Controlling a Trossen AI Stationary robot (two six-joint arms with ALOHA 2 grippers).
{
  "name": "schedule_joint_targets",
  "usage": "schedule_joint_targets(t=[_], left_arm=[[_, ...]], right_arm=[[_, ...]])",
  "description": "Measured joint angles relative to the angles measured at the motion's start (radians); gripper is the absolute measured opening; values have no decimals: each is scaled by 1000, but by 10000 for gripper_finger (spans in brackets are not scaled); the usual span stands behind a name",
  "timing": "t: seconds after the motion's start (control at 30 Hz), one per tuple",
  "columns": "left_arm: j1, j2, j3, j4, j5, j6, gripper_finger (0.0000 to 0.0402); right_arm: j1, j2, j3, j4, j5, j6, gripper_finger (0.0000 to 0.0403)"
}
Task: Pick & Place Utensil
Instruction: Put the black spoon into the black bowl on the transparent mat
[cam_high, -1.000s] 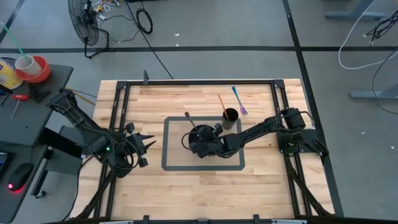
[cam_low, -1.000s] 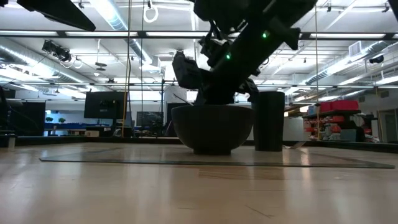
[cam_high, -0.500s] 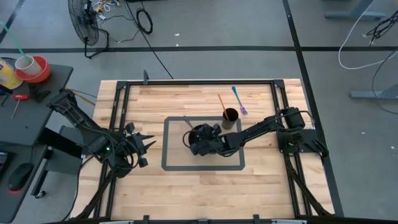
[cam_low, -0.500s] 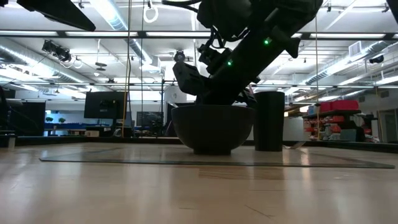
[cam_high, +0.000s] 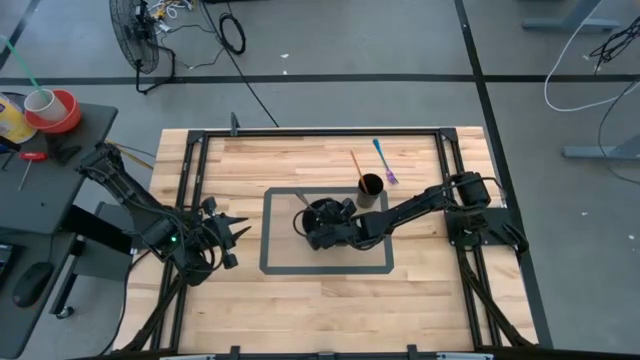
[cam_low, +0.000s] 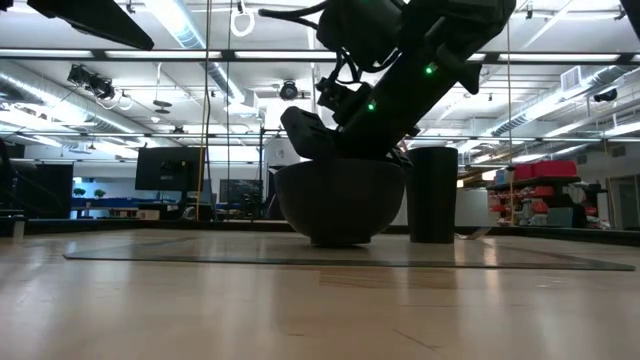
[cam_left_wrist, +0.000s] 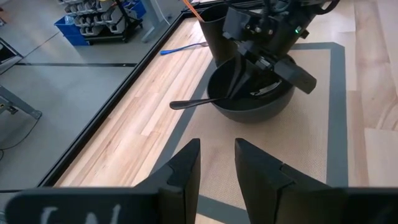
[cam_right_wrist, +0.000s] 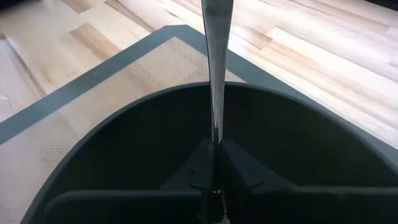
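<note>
A black long-handled utensil (cam_left_wrist: 189, 103) lies slanted across the rim of a dark bowl (cam_high: 322, 226) that stands on a grey-bordered mat (cam_high: 273, 256). Its handle (cam_high: 300, 195) sticks out past the bowl toward the far left. My right gripper (cam_right_wrist: 214, 163) is down inside the bowl, shut on the utensil. My left gripper (cam_left_wrist: 217, 167) waits open near the table's left edge, pointing at the bowl. A dark cup (cam_high: 370, 186) holding an orange stick stands just right of the bowl. My right gripper pinches the black utensil (cam_right_wrist: 215, 127) between its two fingers, somewhere along the end that is inside the bowl. The fingers come slanting down from the right and lie along the utensil. The handle (cam_left_wrist: 180, 104) runs out over the bowl's rim; whether it rests on it, I cannot tell.
A blue and purple utensil (cam_high: 384, 160) lies on the wood beyond the cup. A black frame (cam_high: 300, 132) edges the table. Bare wood shows on the near half (cam_high: 330, 305) and between the mat and my left arm (cam_high: 160, 225).
My right gripper has sunk lower into the bowl while staying shut on the utensil. The utensil has tipped flatter, and its handle end has come down toward the rim.
</note>
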Motion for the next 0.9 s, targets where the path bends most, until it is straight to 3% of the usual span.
schedule_joint_targets(t=[0.67,0.9], left_arm=[[0,0,0,1,2,0,105],[0,0,0,2,2,0,105]], right_arm=[[31,-12,0,-35,-25,-6,22],[32,-12,0,-63,-42,0,52]])
